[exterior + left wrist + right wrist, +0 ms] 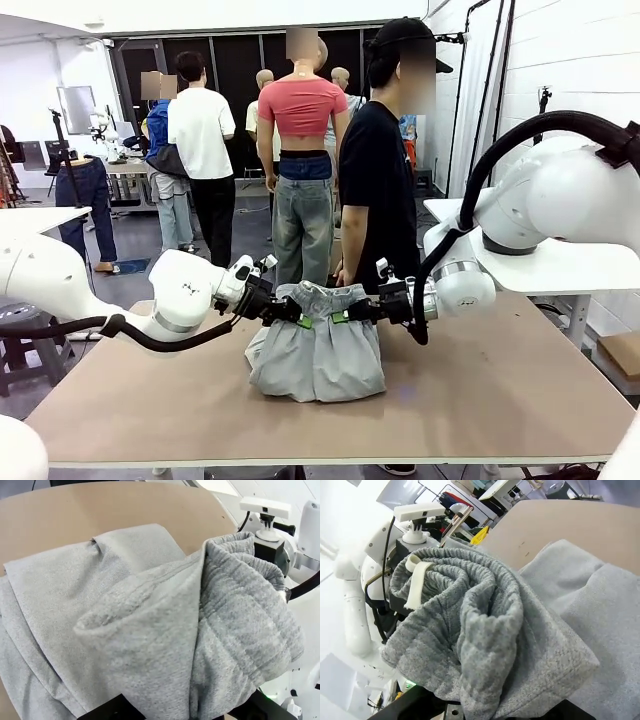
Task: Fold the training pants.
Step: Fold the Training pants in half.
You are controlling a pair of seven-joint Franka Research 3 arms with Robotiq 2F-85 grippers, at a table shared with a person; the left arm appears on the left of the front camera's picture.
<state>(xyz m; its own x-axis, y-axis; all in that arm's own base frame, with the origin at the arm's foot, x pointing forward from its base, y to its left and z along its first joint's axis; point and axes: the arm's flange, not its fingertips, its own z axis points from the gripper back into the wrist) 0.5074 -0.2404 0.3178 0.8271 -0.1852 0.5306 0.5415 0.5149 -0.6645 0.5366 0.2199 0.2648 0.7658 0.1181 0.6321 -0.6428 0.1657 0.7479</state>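
- Mid-fold: our left gripper (pixel 301 320) and right gripper (pixel 343 317) each pinch the training pants (pixel 316 355) waistband, lifted at frame centre.
- Next, we judge, carry it forward evenly over the table (pixel 520 390).

Bunched training pants (pixel 165 630) bury each gripper's fingertips in both wrist views, hiding the grip

The brown table (pixel 500 400) carries the grey training pants (pixel 316 360).
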